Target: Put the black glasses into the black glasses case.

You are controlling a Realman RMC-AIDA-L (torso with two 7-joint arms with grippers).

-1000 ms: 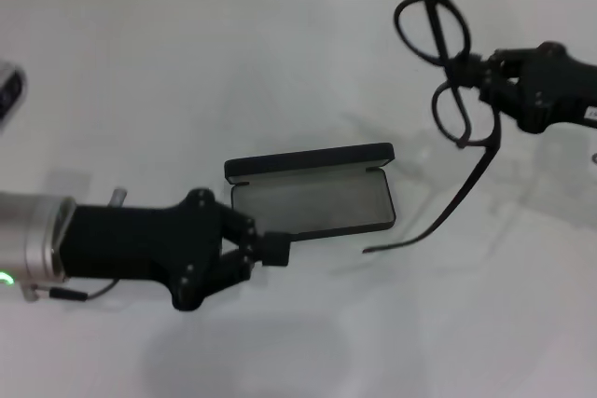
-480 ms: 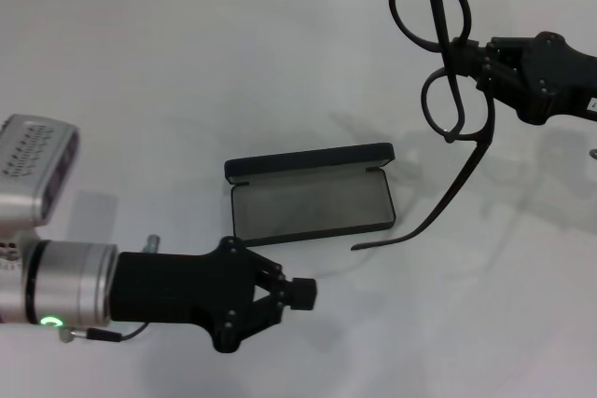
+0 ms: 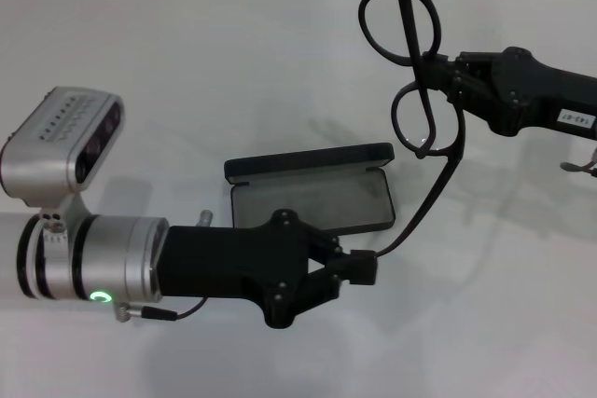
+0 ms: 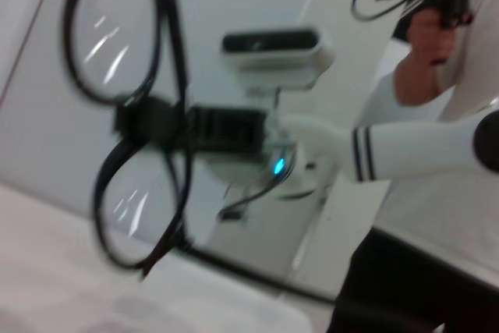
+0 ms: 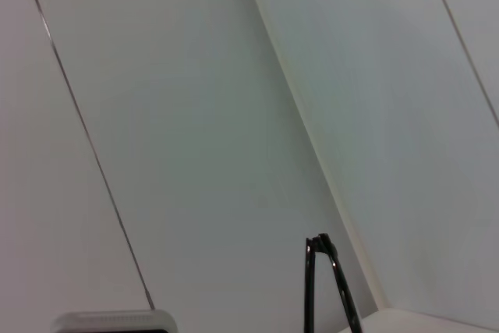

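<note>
Overhead, the right hand (image 3: 437, 70) clamped the black glasses (image 3: 413, 72); the left hand (image 3: 359, 267), together, touched a temple tip beside the open black glasses case (image 3: 312, 195).

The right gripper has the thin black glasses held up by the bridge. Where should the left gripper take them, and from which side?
Probably the free end of the long temple arm of the thin black-framed glasses. It hangs down past the open matte black case, its tip right at the left gripper. Come from the robot's left, level, closing across the slim arm. The right gripper covers the bridge, and the lenses are best left untouched.
</note>
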